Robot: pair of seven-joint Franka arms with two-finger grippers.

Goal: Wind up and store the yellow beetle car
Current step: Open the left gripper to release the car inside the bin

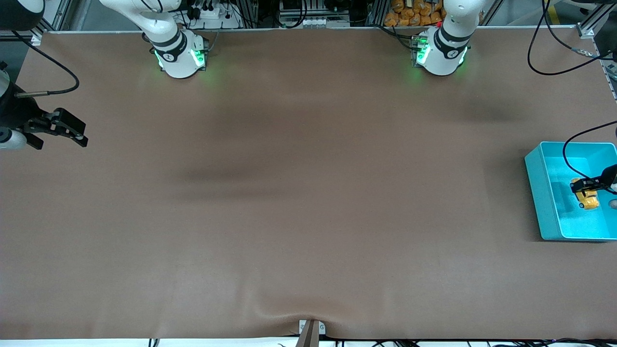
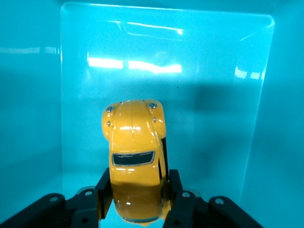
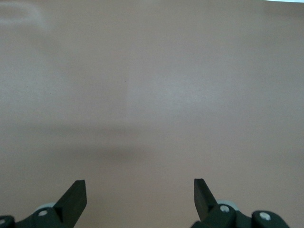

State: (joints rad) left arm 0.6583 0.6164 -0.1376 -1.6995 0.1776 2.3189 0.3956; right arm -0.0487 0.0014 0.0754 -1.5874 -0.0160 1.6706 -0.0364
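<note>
Brown table cover (image 1: 308, 202), bare across middle. Right gripper (image 1: 60, 130): mine, waiting over right arm's end of table, jaws wide, holding nothing. Teal bin (image 1: 540, 193): at left arm's end. Left gripper (image 1: 589, 184): down inside bin, jaws clamped on yellow beetle car (image 2: 135, 156). Car possibly just above bin floor; contact unclear. I judge storing nearly done; release and withdrawal left.
</note>
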